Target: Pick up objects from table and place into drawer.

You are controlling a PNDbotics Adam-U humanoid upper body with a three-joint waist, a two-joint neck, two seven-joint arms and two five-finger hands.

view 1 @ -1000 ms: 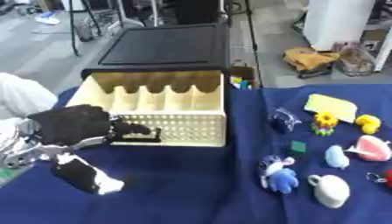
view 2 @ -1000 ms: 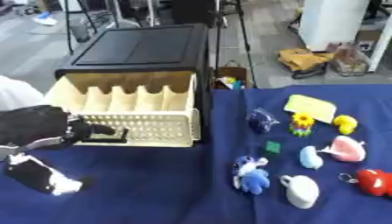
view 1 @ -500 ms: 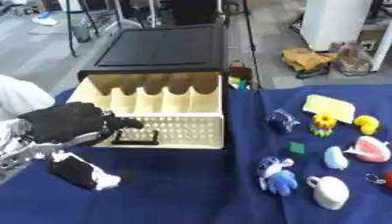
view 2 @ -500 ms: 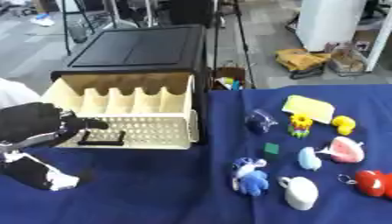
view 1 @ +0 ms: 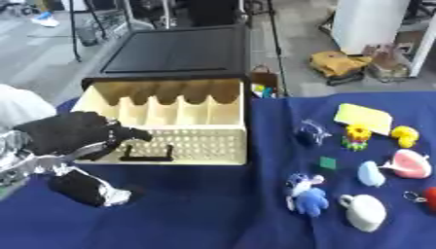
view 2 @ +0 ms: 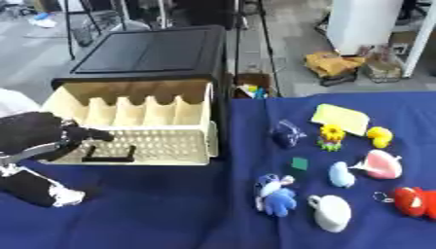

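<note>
Left hand (view 1: 72, 136) hovers at drawer (view 1: 170, 127) front, fingers nearly closed, clasping nothing, just beside handle (view 1: 146, 154). Drawer stands open, ready for loading. Toys (view 1: 306, 193) lie well right of hand, unpicked. Right hand unseen.

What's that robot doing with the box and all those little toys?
The robot's left hand is at the front of the cream plastic drawer, right by its black handle. The drawer stands pulled out of a black cabinet. The small toys all lie on the blue tablecloth to the right, among them a white cup, a blue plush toy and a yellow duck. None of them is in a hand.
</note>
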